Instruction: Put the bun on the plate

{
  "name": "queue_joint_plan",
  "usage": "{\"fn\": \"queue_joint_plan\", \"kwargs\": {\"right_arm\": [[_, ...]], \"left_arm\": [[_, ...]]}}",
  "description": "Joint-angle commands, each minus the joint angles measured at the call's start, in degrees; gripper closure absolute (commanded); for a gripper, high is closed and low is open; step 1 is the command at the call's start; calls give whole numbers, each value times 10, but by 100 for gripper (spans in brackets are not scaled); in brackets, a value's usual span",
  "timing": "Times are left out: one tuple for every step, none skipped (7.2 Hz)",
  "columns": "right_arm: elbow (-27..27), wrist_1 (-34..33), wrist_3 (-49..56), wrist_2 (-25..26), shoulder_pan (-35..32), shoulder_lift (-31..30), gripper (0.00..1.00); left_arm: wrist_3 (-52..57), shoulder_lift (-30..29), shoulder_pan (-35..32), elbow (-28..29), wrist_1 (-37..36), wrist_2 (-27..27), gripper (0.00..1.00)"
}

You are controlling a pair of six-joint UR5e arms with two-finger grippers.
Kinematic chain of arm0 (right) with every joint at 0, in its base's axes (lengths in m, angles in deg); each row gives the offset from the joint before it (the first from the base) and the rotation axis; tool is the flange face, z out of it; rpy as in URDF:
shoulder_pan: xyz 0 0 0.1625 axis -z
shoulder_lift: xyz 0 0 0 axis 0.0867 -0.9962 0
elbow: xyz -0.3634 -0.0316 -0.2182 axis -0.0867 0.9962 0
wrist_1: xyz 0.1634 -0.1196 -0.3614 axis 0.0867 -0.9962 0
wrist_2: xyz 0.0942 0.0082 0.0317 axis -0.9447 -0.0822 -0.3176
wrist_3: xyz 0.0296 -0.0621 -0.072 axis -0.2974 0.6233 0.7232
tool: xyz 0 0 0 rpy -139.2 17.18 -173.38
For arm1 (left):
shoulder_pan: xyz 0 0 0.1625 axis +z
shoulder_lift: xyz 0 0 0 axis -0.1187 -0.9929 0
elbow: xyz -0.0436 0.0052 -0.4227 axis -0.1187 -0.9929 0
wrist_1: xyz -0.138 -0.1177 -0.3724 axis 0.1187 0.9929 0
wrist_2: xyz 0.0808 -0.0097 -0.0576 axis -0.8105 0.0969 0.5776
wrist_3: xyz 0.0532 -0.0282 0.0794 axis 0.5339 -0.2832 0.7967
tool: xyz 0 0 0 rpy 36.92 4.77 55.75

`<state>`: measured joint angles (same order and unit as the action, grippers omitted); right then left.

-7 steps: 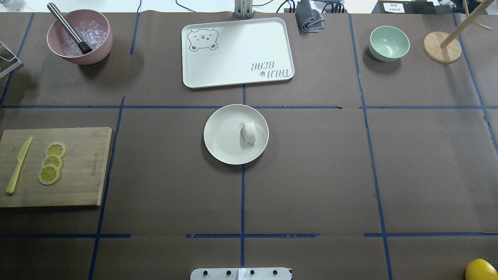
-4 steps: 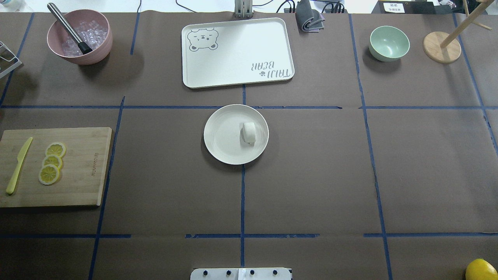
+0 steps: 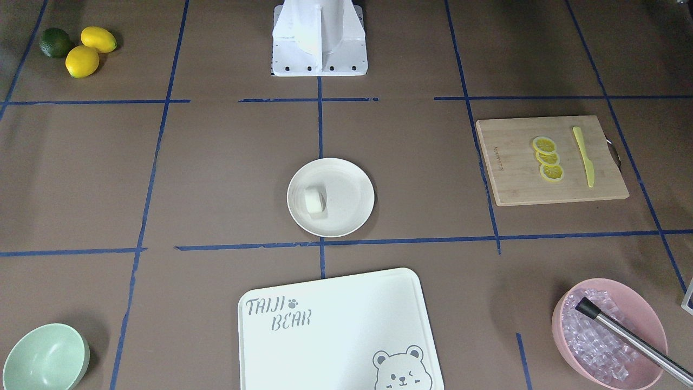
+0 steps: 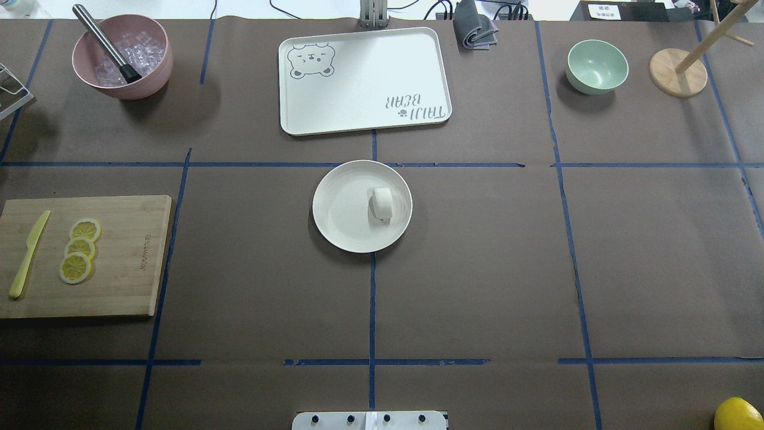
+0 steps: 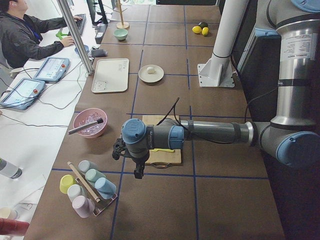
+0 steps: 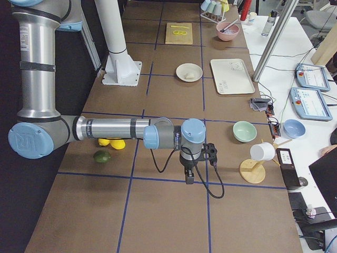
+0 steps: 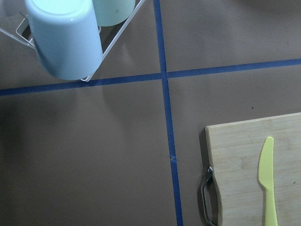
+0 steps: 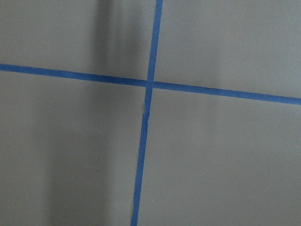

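The small white bun [image 4: 382, 204] [image 3: 314, 201] lies on the round cream plate [image 4: 337, 206] [image 3: 349, 195] at the table's middle, on the plate's half toward the robot's right. No arm is near it. The left gripper [image 5: 137, 171] shows only in the exterior left view, hanging over the table's left end beside the cutting board; I cannot tell whether it is open or shut. The right gripper [image 6: 188, 178] shows in the exterior right view, over the table's right end; its state I cannot tell either. Neither wrist view shows fingers.
Behind the plate lies a bear-printed tray [image 4: 364, 80]. A pink bowl of ice with a metal tool [image 4: 122, 57] stands far left, a mint-green bowl [image 4: 597, 65] far right. A cutting board [image 4: 119, 257] carries lemon slices [image 4: 79, 249] and a yellow knife [image 4: 28, 254]. A cup rack [image 7: 70, 37] is at the left end.
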<state>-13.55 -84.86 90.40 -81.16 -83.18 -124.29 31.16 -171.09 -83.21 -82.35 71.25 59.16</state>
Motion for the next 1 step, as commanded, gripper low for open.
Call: {"fn": "queue_joint_plan", "kwargs": {"right_arm": [[-2, 0, 0, 0, 1, 0, 0]], "left_arm": [[0, 1, -1, 0, 0, 0, 0]]}}
